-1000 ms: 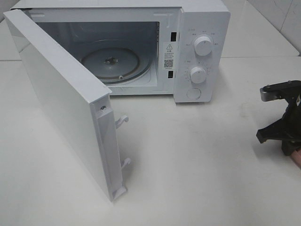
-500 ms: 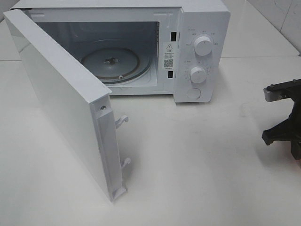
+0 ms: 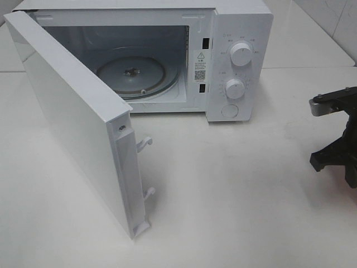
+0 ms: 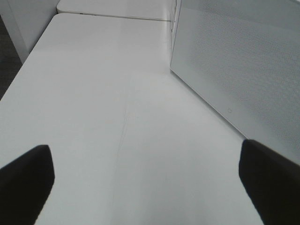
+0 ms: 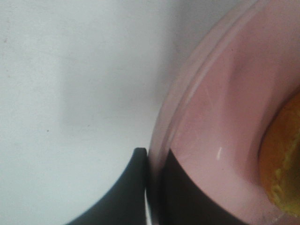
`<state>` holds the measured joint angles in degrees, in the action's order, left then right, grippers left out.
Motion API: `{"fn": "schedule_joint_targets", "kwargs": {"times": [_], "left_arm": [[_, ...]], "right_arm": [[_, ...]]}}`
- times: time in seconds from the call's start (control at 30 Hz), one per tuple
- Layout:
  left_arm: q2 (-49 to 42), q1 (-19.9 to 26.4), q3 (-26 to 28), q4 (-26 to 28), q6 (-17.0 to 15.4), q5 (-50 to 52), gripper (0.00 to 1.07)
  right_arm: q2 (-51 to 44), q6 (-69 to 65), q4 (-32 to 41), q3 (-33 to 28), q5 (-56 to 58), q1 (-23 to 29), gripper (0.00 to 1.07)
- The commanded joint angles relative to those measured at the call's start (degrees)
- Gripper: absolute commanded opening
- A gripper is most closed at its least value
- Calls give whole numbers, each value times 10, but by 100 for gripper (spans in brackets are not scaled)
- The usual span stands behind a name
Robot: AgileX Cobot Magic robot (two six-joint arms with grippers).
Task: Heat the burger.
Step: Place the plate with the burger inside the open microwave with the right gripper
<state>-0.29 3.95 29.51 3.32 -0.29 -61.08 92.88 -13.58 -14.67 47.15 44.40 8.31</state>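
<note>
At the three o'clock edge of the worktop (image 3: 234, 195), the right hand (image 5: 147, 187) is clenched on the rim of the pink plate (image 5: 211, 117) carrying the burger (image 5: 286, 154). The left hand (image 4: 145, 183) hangs released beside the open door (image 4: 234, 61) of the microwave (image 3: 240, 33), which stands at twelve o'clock.

microwave casing (image 3: 245, 25) glossy white; turntable (image 3: 131, 72) clear glass; bench (image 3: 234, 195) smooth matt white; pink plate (image 5: 220, 117) glossy, smooth; right hand (image 5: 150, 157) matt black plastic
</note>
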Motion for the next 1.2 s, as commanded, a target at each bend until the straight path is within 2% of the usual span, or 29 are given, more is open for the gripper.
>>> {"fn": "schedule_joint_targets", "kwargs": {"times": [0.03,0.43,0.63,1.2], "left_arm": [[-2,1,5,-1,-5,1,100],[-2,1,5,-1,-5,1,100],[-2,1,5,-1,-5,1,100],[-2,1,5,-1,-5,1,100]], "right_arm": [[-23,-2,-30,0,29,18,0],[-60,-26,-62,-8,69,70,0],[-84,-52,-81,-41,76,99,0],[-143,-85,-111,-89,105,164,0]]}}
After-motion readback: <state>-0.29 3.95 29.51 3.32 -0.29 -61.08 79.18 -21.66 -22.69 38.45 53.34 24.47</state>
